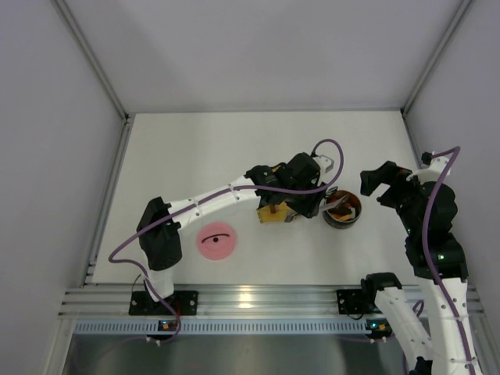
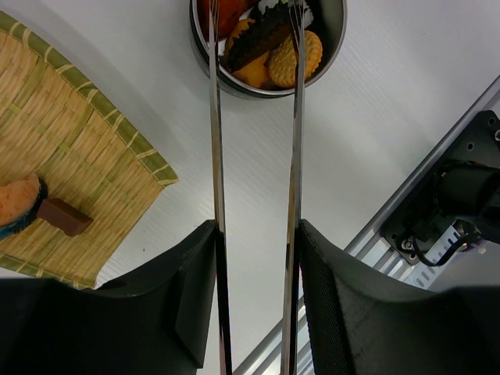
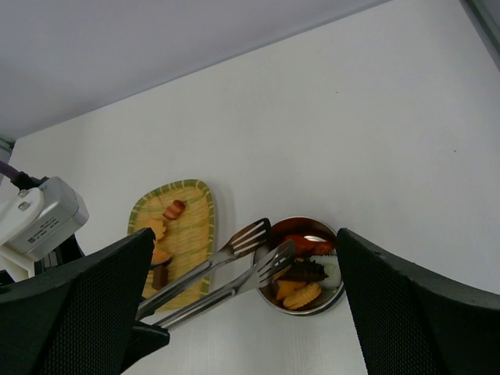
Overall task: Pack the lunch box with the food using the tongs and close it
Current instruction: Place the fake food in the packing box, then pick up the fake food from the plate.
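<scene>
The steel lunch box (image 1: 342, 209) (image 2: 234, 84) (image 3: 306, 311) stands open between the two arms. Inside it lies food (image 2: 291, 58) (image 3: 301, 295): orange rounds, a dark piece, red and white bits. The slotted ends of the tongs (image 2: 216, 156) (image 3: 208, 264) hang apart over the box's rim with nothing between them. My left gripper (image 2: 256, 234) (image 1: 306, 201) holds the tongs part open, one finger against each arm. More food (image 2: 64, 216) (image 3: 173, 209) lies on the tray. The pink lid (image 1: 216, 241) lies flat at the front left. My right gripper (image 3: 244, 234) (image 1: 373, 183) hovers open and empty, right of the box.
The yellow woven tray (image 1: 273, 215) (image 2: 78, 141) (image 3: 195, 195) sits just left of the lunch box, partly under my left arm. An aluminium rail (image 1: 250, 301) runs along the near table edge. White walls enclose the table on three sides.
</scene>
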Motion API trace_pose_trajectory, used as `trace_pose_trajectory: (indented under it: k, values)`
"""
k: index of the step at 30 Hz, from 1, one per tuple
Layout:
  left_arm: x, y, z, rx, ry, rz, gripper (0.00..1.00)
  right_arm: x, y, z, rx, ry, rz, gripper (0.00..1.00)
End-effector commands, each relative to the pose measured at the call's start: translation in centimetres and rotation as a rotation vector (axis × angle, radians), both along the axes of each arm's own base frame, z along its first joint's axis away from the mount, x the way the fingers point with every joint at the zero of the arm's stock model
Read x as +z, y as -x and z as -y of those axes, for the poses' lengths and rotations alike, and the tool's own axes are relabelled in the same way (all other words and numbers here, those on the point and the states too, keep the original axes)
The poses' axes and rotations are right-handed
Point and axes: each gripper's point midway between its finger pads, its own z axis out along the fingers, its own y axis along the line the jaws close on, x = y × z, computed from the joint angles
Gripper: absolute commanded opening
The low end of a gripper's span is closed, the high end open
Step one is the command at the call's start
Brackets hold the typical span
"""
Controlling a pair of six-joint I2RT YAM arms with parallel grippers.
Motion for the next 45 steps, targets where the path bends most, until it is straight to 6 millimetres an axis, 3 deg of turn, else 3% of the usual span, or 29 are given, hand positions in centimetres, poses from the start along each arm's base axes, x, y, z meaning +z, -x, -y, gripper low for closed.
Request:
trace_pose_trajectory:
  k: [1, 8, 12, 15, 20, 21, 24, 36, 45]
  values:
    - [3.8, -0.6, 1.8, -0.019, 0.116, 0.061, 0.49, 0.7, 0.4, 0.3, -0.012, 0.005, 0.015, 0.98]
    - [5.7, -1.1, 0.7, 0.019, 0.132, 0.113, 0.48, 0.6, 0.4, 0.4, -0.013, 0.005, 0.014, 0.98]
    - [8.2, -2.5, -1.8, 0.132, 0.131, 0.198, 0.48, 0.6, 0.5, 0.4, -0.011, 0.006, 0.015, 0.98]
    - [8.5, -3.9, -4.5, 0.248, 0.090, 0.225, 0.48, 0.7, 0.5, 0.3, -0.010, 0.006, 0.018, 0.98]
    - [6.9, -6.2, -9.5, 0.413, 0.034, 0.214, 0.49, 0.8, 0.5, 0.2, -0.006, 0.004, 0.020, 0.98]
    - [5.9, -6.9, -11.1, 0.449, -0.001, 0.214, 0.49, 0.9, 0.5, 0.3, -0.007, 0.002, 0.023, 0.98]
    - [3.7, -7.9, -13.3, 0.487, -0.058, 0.193, 0.49, 0.8, 0.4, 0.1, -0.002, -0.002, 0.021, 0.98]
    - [-0.7, -9.5, -13.2, 0.477, -0.145, 0.161, 0.49, 1.2, 0.3, 0.2, -0.003, 0.006, 0.021, 0.98]
    - [-2.5, -9.3, -13.0, 0.457, -0.176, 0.128, 0.49, 1.1, 0.2, 0.2, -0.003, 0.006, 0.018, 0.98]
